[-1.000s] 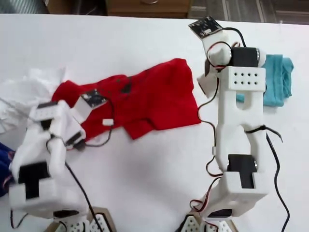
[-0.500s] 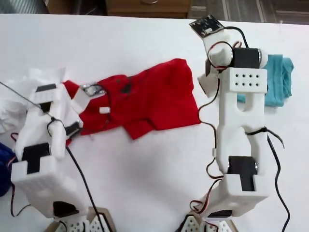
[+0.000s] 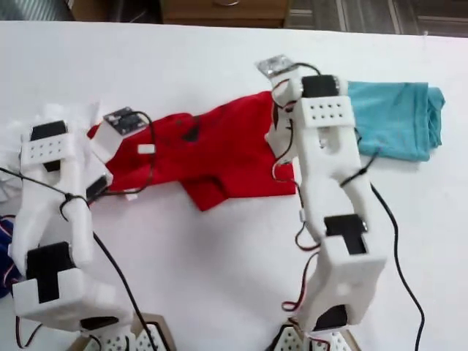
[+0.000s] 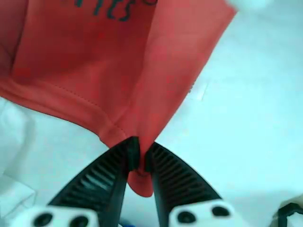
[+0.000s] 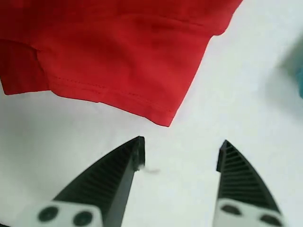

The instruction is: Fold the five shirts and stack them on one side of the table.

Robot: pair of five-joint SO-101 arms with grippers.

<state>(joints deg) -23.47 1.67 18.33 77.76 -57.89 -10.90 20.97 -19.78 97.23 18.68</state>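
A red shirt [image 3: 219, 150] lies spread across the middle of the white table [image 3: 219, 278]. My left gripper [image 4: 139, 158] is shut on a fold of the red shirt [image 4: 142, 71] at its left end, beside the left arm [image 3: 51, 183]. My right gripper [image 5: 182, 146] stands open just above bare table, a short way off a hem corner of the red shirt [image 5: 118, 56] with nothing between its fingers. The right arm [image 3: 329, 161] reaches over the shirt's right edge. A folded teal shirt [image 3: 395, 121] rests at the right side.
Crumpled white cloth [image 3: 18, 135] lies at the far left, behind the left arm. A bit of blue cloth [image 3: 6, 256] shows at the left edge. The table's front middle and far strip [image 3: 183, 58] are bare white surface.
The right arm swung left from over the teal shirt to the red shirt's right edge, uncovering the teal shirt. The left arm moved away from the front edge, staying at the shirt's left end.
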